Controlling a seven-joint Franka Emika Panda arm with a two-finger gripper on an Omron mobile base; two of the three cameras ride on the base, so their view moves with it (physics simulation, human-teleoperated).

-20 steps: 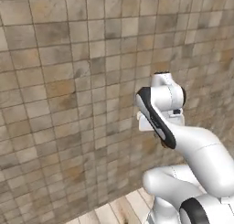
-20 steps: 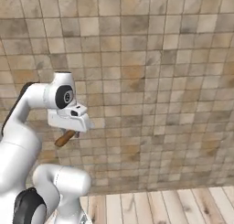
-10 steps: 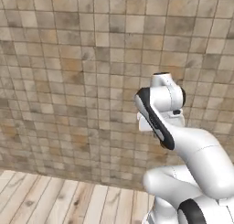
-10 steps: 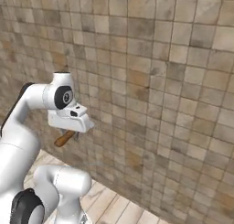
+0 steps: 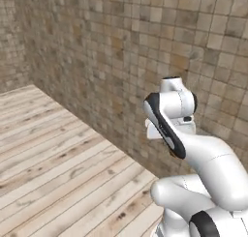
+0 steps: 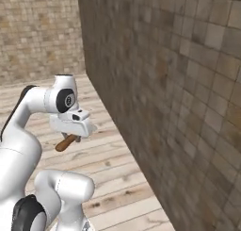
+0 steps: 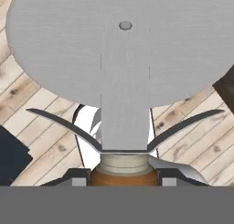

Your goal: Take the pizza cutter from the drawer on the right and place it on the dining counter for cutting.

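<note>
The pincer [image 7: 123,179] is clamped on the cutter's [image 7: 123,58] brown handle, blade pointing straight out ahead, apparently over wooden floor [image 5: 58,173].

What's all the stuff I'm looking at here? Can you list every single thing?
pizza cutter: one, grey round metal blade with a brown handle, held in the hand; in the right base view its handle sticks out below the hand.
tiled wall: tan and brown square tiles, running along beside the robot and meeting another tiled wall at a corner.
wooden floor: pale planks, beneath the robot.
arm: one, white with dark joints, folded up close over the base.
hand: one, white with dark finger tips, shut on the pizza cutter's handle.
</note>
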